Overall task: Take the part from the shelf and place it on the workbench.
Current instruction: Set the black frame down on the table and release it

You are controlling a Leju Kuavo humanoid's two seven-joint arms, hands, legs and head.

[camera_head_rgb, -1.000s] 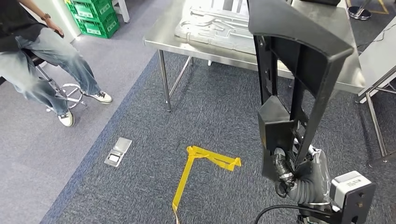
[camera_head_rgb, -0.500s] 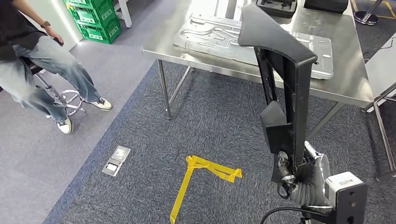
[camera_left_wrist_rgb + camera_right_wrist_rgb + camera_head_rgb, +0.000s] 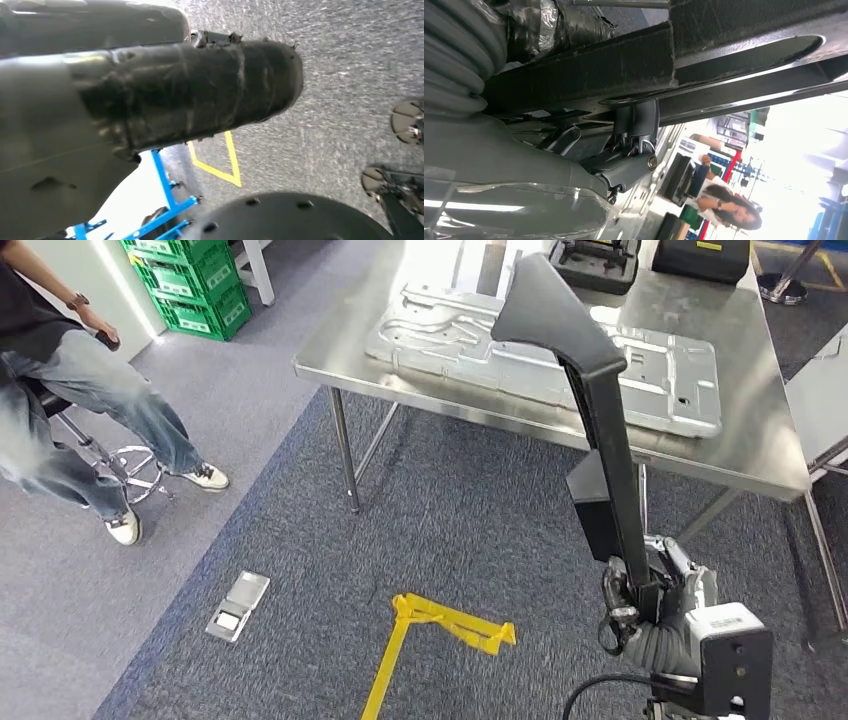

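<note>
We see our right hand (image 3: 640,595) low at the right of the head view, its fingers wrapped around the lower end of a long black plastic part (image 3: 600,430). The right wrist view confirms it: dark fingers (image 3: 634,125) are closed over the edge of the part (image 3: 734,60), so the grasp looks firm.

The part stands nearly upright, its long axis running from our hand up to a broad flared top. In the head view that top overlaps the metal panel on the stainless steel workbench (image 3: 760,455), though it is carried in the air and, as far as we can judge, is not touching it. The workbench lies ahead of us, beyond the part, with a pressed metal panel (image 3: 450,325) on it and black cases further back.

Our left hand (image 3: 190,95) shows as a dark taped shape over the carpet; we cannot tell how its fingers lie.

A person (image 3: 70,390) sits on a stool at the left. Yellow floor tape (image 3: 440,625) marks the carpet in front of us.

We judge the part must travel forward and tip down flat onto the bench.
</note>
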